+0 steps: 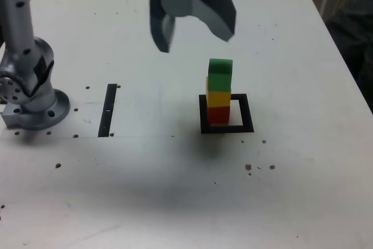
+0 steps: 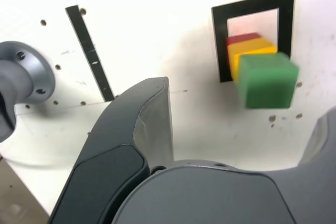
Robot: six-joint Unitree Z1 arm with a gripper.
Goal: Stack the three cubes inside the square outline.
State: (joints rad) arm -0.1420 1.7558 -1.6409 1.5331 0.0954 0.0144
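The 3 cubes stand as 1 column at the square outline (image 1: 247, 113), toward the tabletop's (image 1: 145, 173) right edge in the exterior view. The red cube (image 1: 218, 115) is lowest, the yellow cube (image 1: 219, 98) rests on it, and the green cube (image 1: 220, 74) tops the column. All 3 are matte, flat-faced and sharp-cornered, with the layers slightly out of line. The outline is a flat, thick black frame around a white middle; the column sits toward its left side in the exterior view, and white shows on the right.

The gripper (image 1: 197, 43) hangs above the tabletop, its 2 fingers spread wide and gripping nothing. They are smooth, dark grey and curved, with paler inner faces, and are apart from the green cube.

White tabletop, dotted with small dark holes, stretches between the outline and the thin black strip (image 1: 108, 110), and from the outline to the right edge. The round grey metal base (image 1: 39, 112) stands by the left edge, just beyond the strip.
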